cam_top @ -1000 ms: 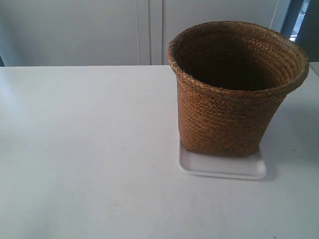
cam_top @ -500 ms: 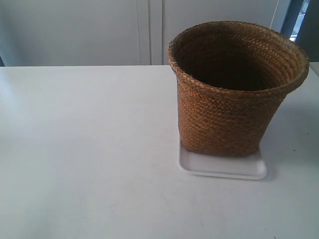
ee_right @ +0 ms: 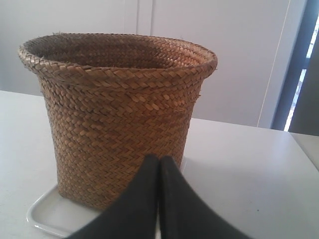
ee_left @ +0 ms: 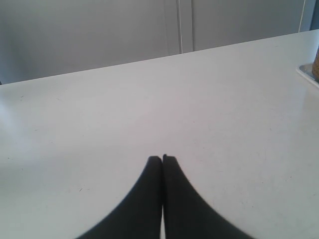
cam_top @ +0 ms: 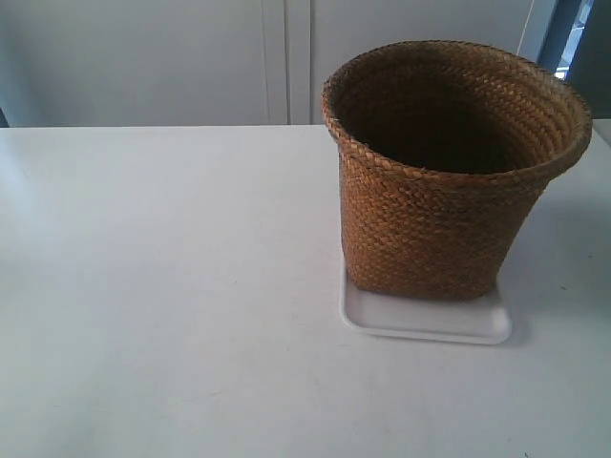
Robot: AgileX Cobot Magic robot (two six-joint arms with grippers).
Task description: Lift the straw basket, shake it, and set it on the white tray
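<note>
The straw basket stands upright on the white tray at the right of the table; its flared rim overhangs the tray. No arm shows in the exterior view. The right wrist view has the straw basket on the white tray close ahead, and my right gripper is shut with nothing in it, apart from the basket. My left gripper is shut and empty over bare table. A sliver of the white tray and the straw basket shows at that view's edge.
The white table spreads wide to the left of the basket. Pale cabinet doors stand behind the table's far edge, and a dark gap shows beside them.
</note>
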